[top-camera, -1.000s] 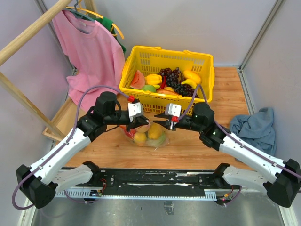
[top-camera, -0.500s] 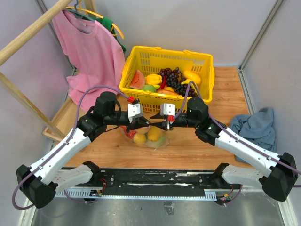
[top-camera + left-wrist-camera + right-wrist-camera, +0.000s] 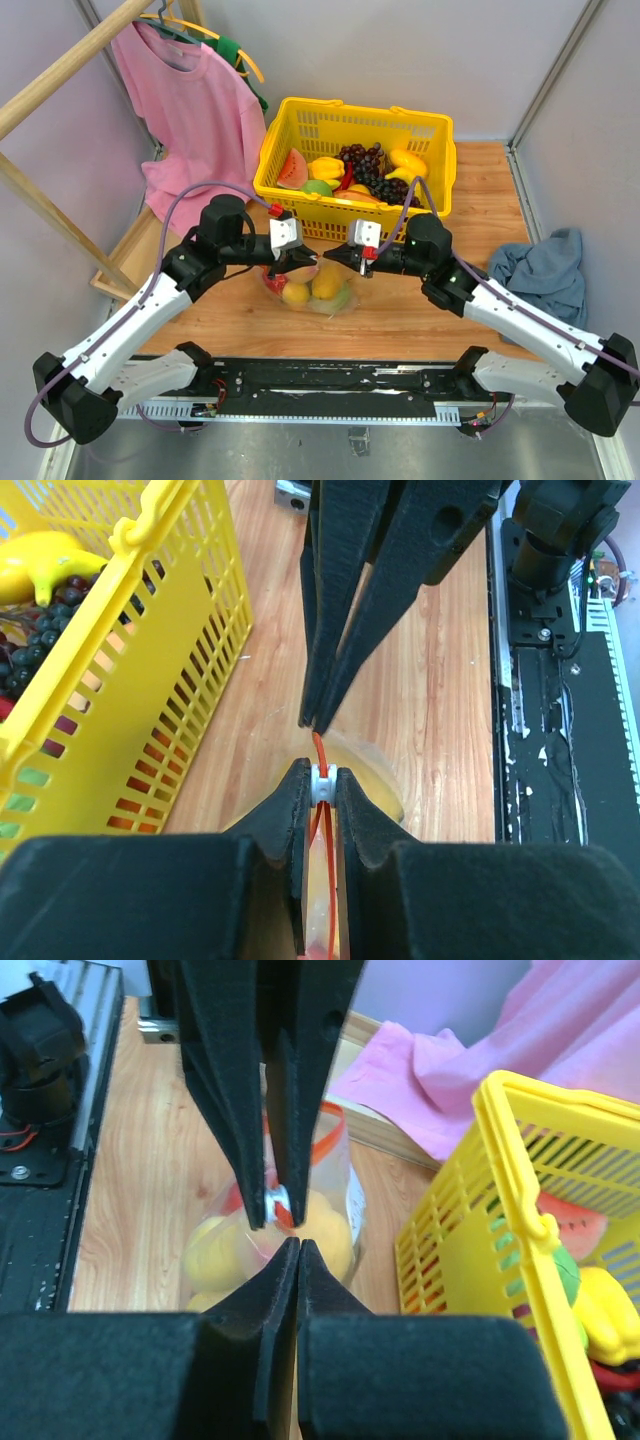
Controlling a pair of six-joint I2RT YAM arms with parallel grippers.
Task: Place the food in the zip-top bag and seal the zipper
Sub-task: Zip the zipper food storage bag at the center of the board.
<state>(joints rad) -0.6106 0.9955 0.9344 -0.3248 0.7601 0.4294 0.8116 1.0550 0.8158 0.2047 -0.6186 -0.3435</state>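
Several pieces of food (image 3: 312,288), yellow and orange, sit inside the bag (image 3: 343,298), which lies on the bench (image 3: 400,315) directly below the fingertips of both hands. Along the bag's top runs the zipper (image 3: 317,750), a thin red strip stretched straight between the two hands.

The left hand (image 3: 320,778) is closed on the zipper. Its fingers (image 3: 290,810) clamp the small white tip (image 3: 321,779) from either side, and the red strip passes between them. The right hand (image 3: 314,720) faces the left one tip to tip and very near. Its jaws are pressed together to a point, and the zipper's end meets that point, so this hand appears to pinch the strip there. In the right wrist view its own fingers (image 3: 275,1300) show no gap, and the white tip with a bit of red lies just past them.

Beyond both hands, close to the bag, stands a yellow basket (image 3: 340,128). It holds grapes (image 3: 362,160), a watermelon slice (image 3: 290,168) and other toy fruit. A pink shirt (image 3: 190,110) hangs off to the left hand's outer side. A blue cloth (image 3: 545,270) lies on the bench well out past the right hand.
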